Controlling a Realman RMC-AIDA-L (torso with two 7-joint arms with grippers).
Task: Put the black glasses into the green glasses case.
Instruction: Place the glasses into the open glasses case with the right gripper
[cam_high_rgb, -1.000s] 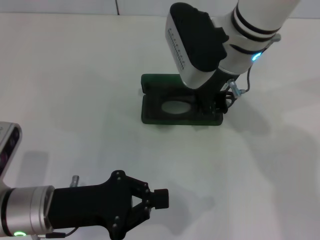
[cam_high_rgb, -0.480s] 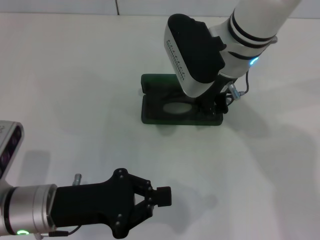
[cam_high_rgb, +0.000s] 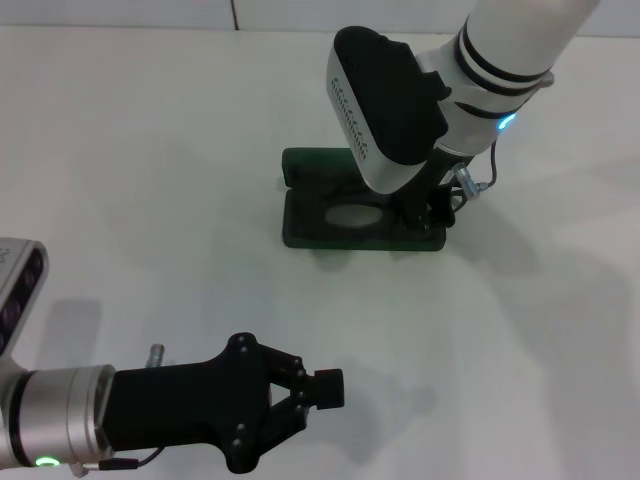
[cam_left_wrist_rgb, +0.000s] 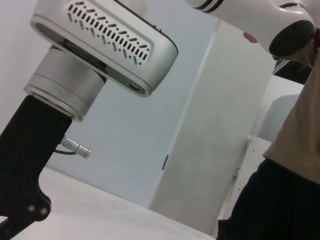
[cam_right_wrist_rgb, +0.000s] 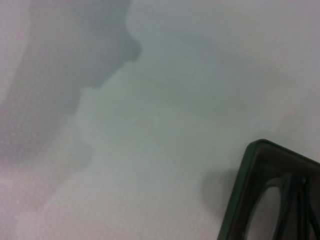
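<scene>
The green glasses case (cam_high_rgb: 303, 226) lies open on the white table, its lid (cam_high_rgb: 312, 165) folded back on the far side. The black glasses (cam_high_rgb: 352, 215) lie inside it; one oval lens shows and the rest is hidden under my right arm. My right gripper (cam_high_rgb: 428, 205) hangs low over the right end of the case, mostly hidden by its wrist. The right wrist view shows a corner of the case (cam_right_wrist_rgb: 239, 192) with a lens and frame (cam_right_wrist_rgb: 270, 207) inside. My left gripper (cam_high_rgb: 325, 388) is shut and empty, raised above the table near the front, well away from the case.
The white table (cam_high_rgb: 150, 180) spreads all around the case. The left wrist view shows my right arm's wrist housing (cam_left_wrist_rgb: 100, 35) from below, a wall behind it, and a person (cam_left_wrist_rgb: 290, 150) standing at the side.
My right arm has shifted slightly left over the case. My left gripper has crept a little to the right. The case and glasses have not moved.
</scene>
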